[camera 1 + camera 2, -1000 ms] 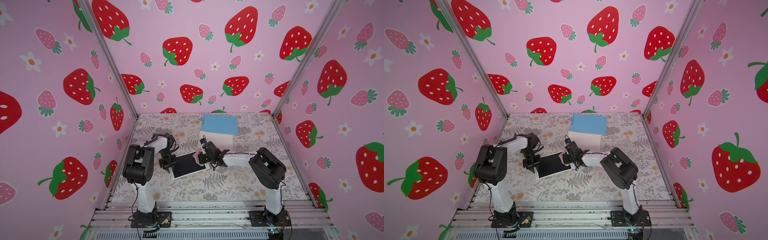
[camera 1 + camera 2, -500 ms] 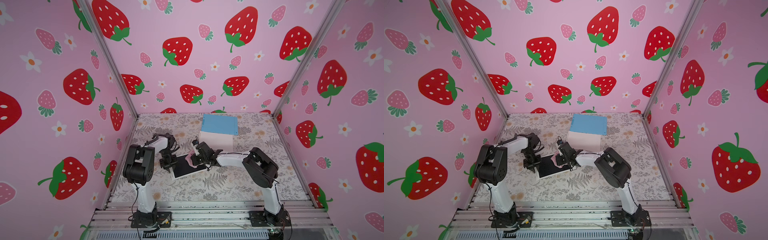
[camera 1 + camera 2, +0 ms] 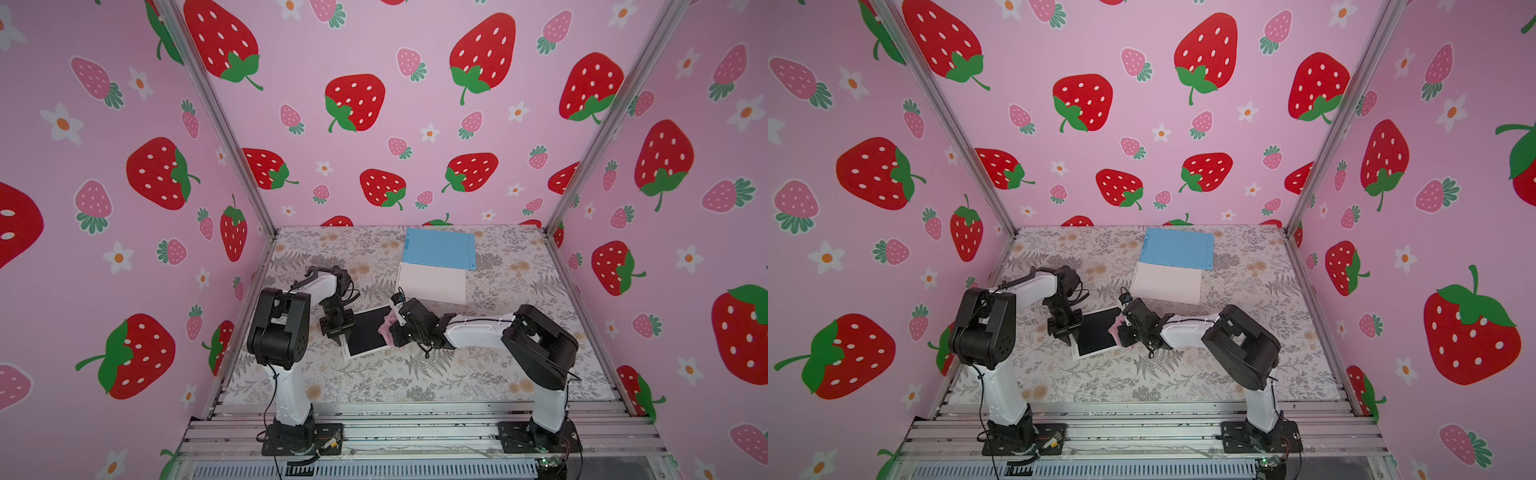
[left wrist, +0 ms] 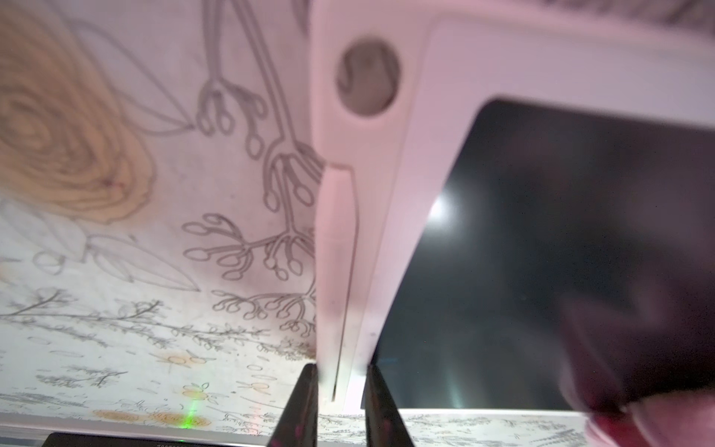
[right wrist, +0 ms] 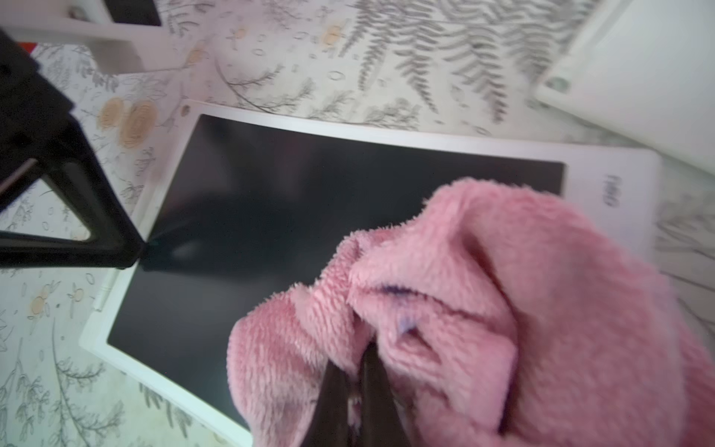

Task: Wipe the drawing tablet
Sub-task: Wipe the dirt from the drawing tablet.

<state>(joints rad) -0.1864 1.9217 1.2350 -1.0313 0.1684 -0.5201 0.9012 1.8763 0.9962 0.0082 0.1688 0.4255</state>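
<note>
Lying on the floral table between the two arms, the drawing tablet is seen in both top views, its dark screen framed in white; the left gripper is set at its edge on the left arm's side, while the right gripper presses a pink cloth onto the opposite end. A blue board and a white board lie further back, apart from the work. From the left wrist view, the left gripper's jaws are shown nearly closed, pinching the tablet's white rim and so steadying it. From the right wrist view, the right gripper is shown clamped fully onto a bunched fold of the cloth, which rests on the screen. Slipping of the tablet is judged the main risk, should the thin rim escape the pinch under the wiping push; the cloth could also be dragged off the edge, leaving screen unwiped. No containers are seen, so nothing is held in any
</note>
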